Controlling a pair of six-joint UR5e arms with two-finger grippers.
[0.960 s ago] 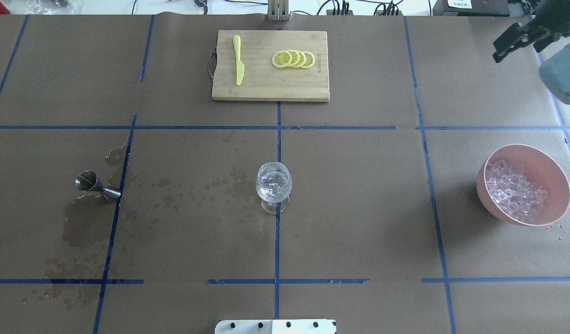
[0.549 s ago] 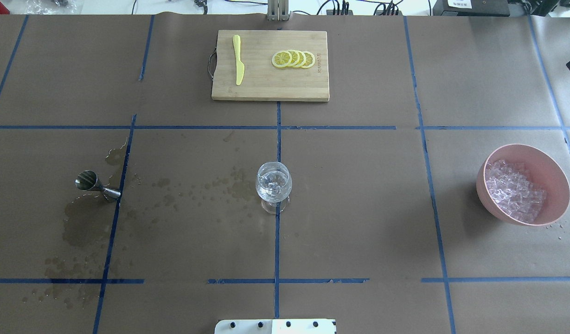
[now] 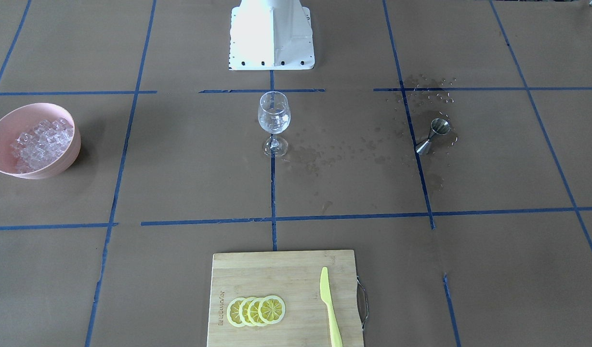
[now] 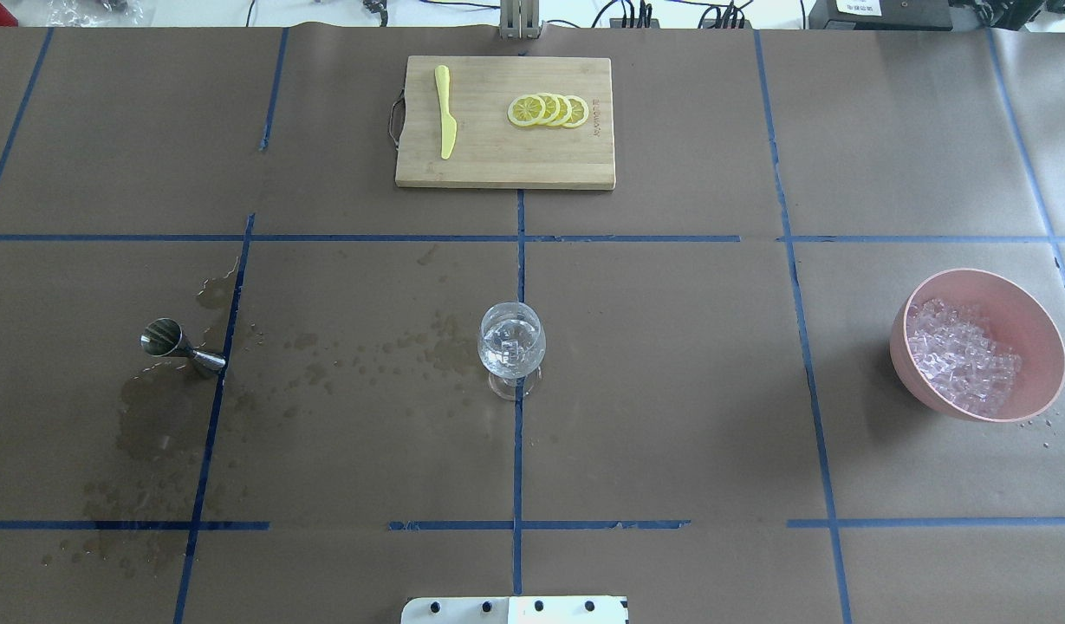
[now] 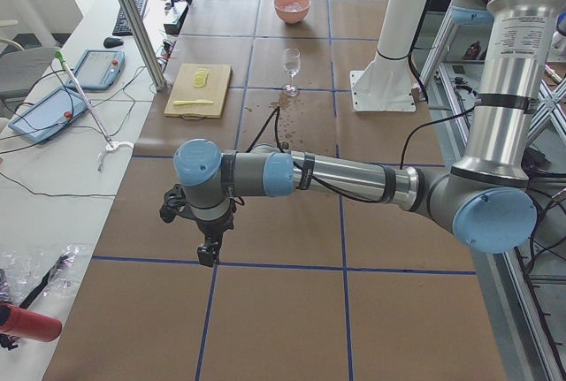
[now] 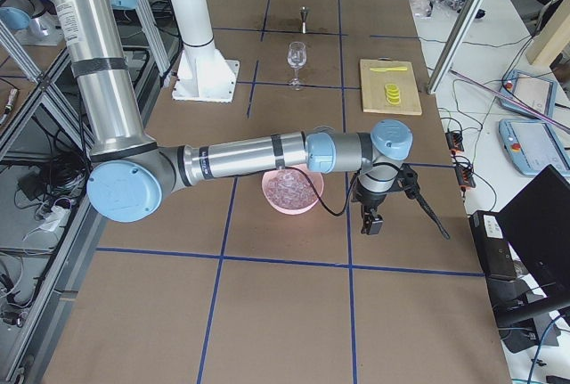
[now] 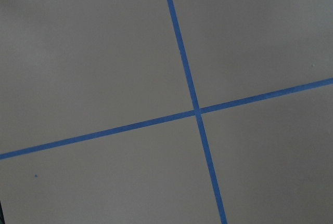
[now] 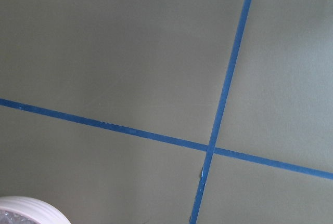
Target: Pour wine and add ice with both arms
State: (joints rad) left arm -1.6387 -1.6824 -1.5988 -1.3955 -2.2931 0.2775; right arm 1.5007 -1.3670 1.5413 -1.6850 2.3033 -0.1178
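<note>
**Drink looks just about made, both arms out at the table ends**

I start on the robot's left and go to its right.

Far out at the left end, the left arm [image 5: 336, 173] reaches over the brown paper [image 5: 265, 310]. The left gripper [image 5: 208, 244] hangs high there, well away from all the things. I cannot tell if its jaws are open or closed. It is just a small dark shape from where I stand.

Next comes the metal cup [image 4: 181, 347]. It stands alone. Wet spots [image 4: 151, 416] lie on the paper around it, and more of them trail toward the middle. I think the pouring is done and some of it got spilled.

In the middle stands the glass [image 4: 511, 354], upright, near the robot's white base [image 4: 515, 610]. A few cubes of ice [image 4: 508, 340] sit inside it. The wine should be in there too, but it is so thin and clear that I cannot be sure I see it.

On the far side of the table is the board [image 4: 497, 165], with a knife [image 4: 445, 113] and lemon slices [image 4: 549, 111] on it.

On the right is the pink bowl [image 4: 1045, 347], with a big heap of ice in it. The right arm [image 6: 240, 157] stretches out past it. The right gripper [image 6: 370, 219] hangs high, out past the bowl, not touching it. I cannot tell how its jaws stand either.

So I think both jobs are done. Nothing seems to be left, unless the glass should get more ice.
</note>
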